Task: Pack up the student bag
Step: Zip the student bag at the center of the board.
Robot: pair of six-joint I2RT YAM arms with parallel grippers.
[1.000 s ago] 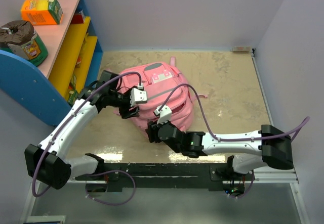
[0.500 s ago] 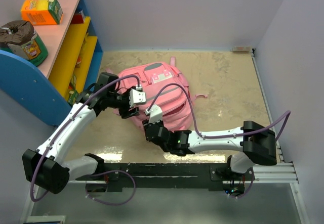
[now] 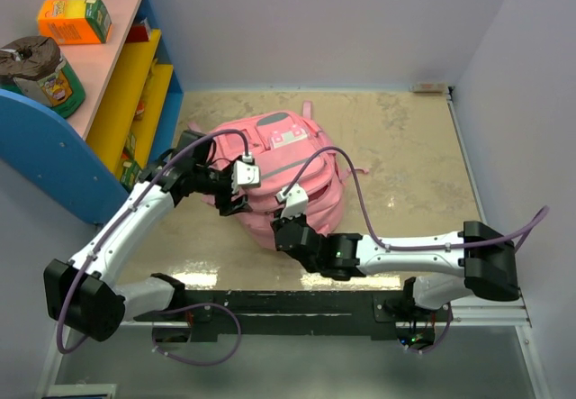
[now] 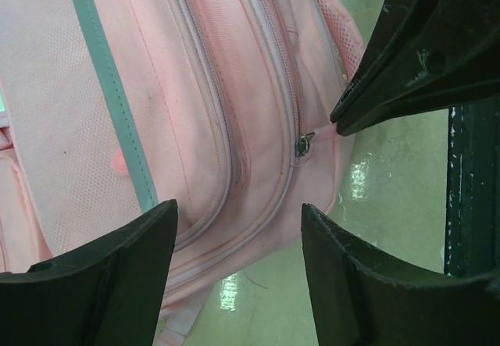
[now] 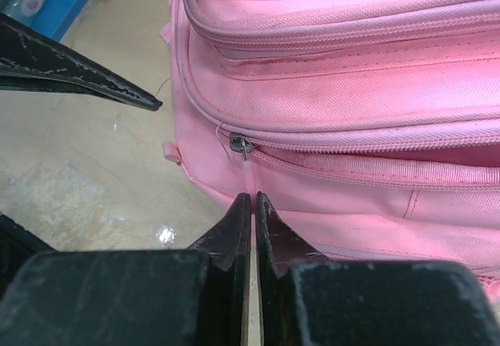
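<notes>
Beige tabletop (image 3: 396,147), student bag (image 3: 319,192), zip pull (image 5: 248,170) end hidden in right gripper (image 5: 253,197)

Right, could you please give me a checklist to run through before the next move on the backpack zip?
1. Grip: the right pincer is shut on the zip tab: ok.
2. The zip opened: ok, it gapes open across the backpack.
3. Hold: the left pincer has open jaws over the fabric: not ok.
4. Gap between the two pincers: ok.
5. Backpack flat on the table: ok.
</notes>
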